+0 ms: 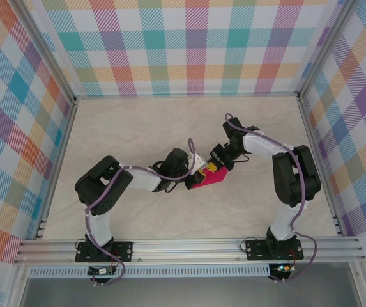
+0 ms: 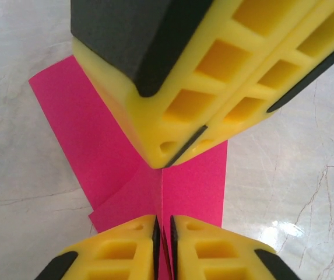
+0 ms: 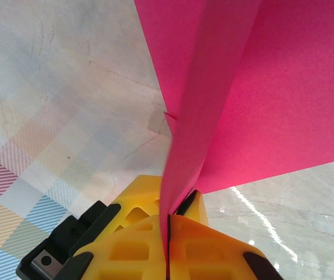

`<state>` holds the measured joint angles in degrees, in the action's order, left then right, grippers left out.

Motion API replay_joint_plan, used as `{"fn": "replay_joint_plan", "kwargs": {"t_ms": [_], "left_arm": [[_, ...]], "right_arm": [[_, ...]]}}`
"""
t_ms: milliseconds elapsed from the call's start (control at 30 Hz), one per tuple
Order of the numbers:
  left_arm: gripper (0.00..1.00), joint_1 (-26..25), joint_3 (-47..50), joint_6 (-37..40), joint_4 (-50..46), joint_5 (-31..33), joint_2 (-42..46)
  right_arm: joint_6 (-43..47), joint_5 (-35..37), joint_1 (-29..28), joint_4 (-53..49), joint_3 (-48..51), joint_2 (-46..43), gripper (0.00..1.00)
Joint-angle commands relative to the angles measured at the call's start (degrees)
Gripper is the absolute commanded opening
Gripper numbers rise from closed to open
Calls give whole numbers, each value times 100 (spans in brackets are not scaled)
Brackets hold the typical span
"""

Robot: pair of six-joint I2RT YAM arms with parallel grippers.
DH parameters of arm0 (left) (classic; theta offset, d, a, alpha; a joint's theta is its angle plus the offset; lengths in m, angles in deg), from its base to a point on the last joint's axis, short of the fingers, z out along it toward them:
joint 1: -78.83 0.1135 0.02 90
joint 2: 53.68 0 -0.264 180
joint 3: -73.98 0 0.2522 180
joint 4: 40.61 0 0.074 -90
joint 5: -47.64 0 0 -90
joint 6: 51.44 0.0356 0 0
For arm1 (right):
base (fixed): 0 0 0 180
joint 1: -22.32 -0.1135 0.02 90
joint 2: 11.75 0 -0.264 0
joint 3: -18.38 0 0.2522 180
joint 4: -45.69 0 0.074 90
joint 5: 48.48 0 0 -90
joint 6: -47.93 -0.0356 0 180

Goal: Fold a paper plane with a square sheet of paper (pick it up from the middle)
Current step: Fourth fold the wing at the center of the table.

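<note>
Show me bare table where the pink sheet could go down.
The table lies bare along the back wall and in front, between the left arm's base and the right arm's base. The middle is crowded: left fingers and right fingers meet there, pinching the pink sheet.

Bright, even light with soft shadows; glare streaks shine on the table [image 3: 306, 233] in both wrist views.
</note>
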<state>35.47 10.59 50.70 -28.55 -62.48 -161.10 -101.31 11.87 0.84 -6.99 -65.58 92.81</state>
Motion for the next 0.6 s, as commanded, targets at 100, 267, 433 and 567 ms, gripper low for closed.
{"fn": "replay_joint_plan", "kwargs": {"t_ms": [100,267,433,567], "left_arm": [[6,73,67,-62,125,-168,15],[3,75,-15,-162,-56,-282,-28],[3,77,-212,-638,-346,-615,-84],[2,77,-391,-1146,-578,-708,-169]], "right_arm": [[45,-115,11,-87,-82,75,17],[44,-48,111,-15,-50,-201,46],[120,194,322,265,336,-774,58],[193,506,429,683,829,-1366,59]]}}
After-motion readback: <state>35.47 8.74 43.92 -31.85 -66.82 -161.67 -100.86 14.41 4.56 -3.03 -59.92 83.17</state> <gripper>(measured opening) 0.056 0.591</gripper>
